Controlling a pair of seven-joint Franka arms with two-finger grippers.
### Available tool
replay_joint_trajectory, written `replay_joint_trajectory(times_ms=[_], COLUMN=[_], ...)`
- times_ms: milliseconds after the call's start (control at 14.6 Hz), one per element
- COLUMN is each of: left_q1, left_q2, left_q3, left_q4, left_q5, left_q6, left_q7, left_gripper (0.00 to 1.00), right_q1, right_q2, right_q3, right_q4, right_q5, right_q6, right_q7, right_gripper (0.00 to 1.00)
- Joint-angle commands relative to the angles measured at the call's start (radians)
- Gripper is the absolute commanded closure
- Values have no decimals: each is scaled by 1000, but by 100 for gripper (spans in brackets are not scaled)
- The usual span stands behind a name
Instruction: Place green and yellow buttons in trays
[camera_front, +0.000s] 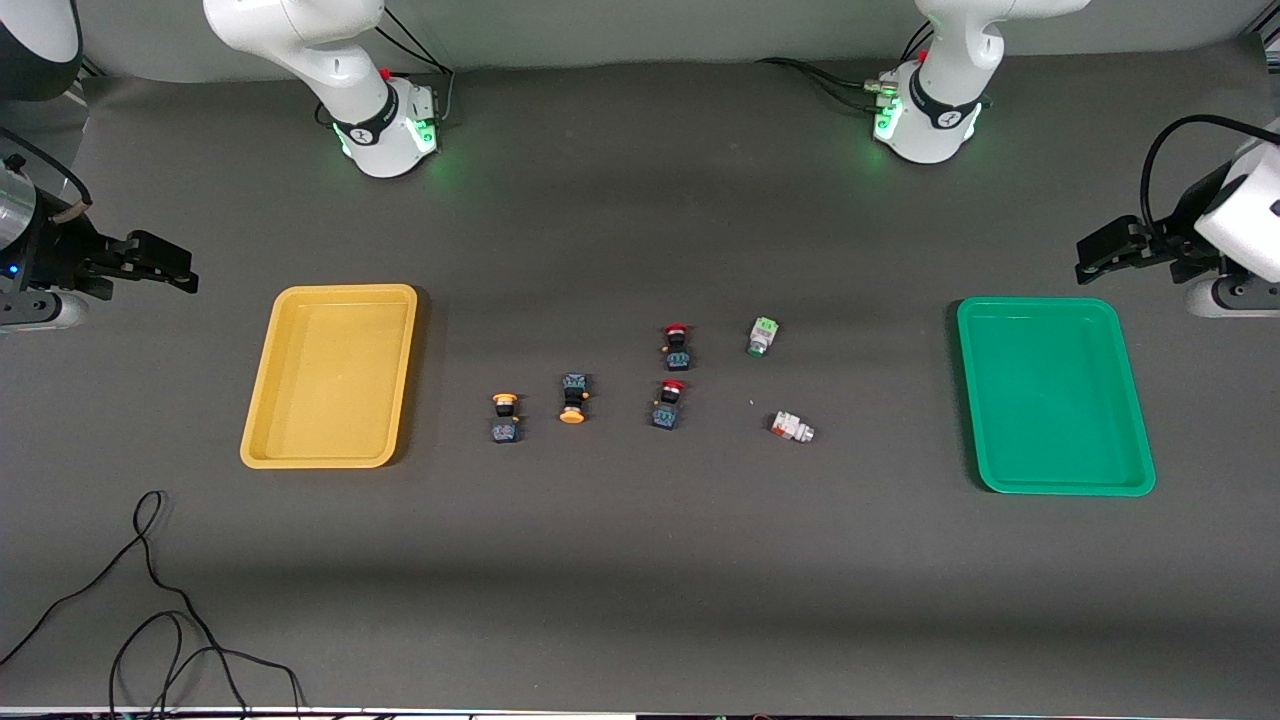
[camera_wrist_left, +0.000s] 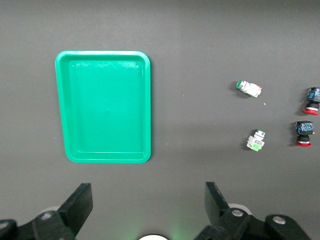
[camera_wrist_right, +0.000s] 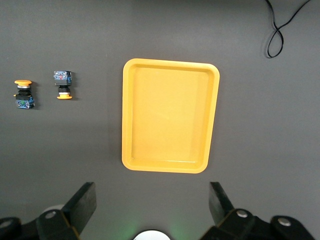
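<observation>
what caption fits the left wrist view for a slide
Open left pincer over bare table beside the empty green tray, two whitish buttons nearby.

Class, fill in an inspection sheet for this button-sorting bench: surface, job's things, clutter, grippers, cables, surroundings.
Surface: dark grey table.
Job's things: yellow tray and green tray, both empty; two yellow-capped buttons, two whitish buttons lying between the trays.
Clutter: two red-capped buttons among them.
Grippers: left gripper fingers open, waiting above the green tray's end; right gripper fingers open, above the yellow tray's end.
Cables: loose black cable near the front camera.
Surroundings: two other white robot arms at the table's back edge.
</observation>
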Motion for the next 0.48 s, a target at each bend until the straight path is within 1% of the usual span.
replay_joint_trajectory(times_ms=[0,275,412], left_q1=[-6,-34,-35], left_q2=[-10,-4,-4], left_q3=[-9,-84,-133], left_q4=[13,-1,-10], left_q5=[-1,7,-8], left_q6=[-23,-29,-34], left_q7=[-18,-132,-136], left_gripper=[0,0,0], right_q1=[-9,-9,-8], right_q2=[10,7,4], right_q3=[-6,-14,-14], right_q4=[24,23,21], right_q5=[19,19,18], right_q6=[-11,-11,-12], right_q7=[0,-2,0], right_gripper=[0,0,0])
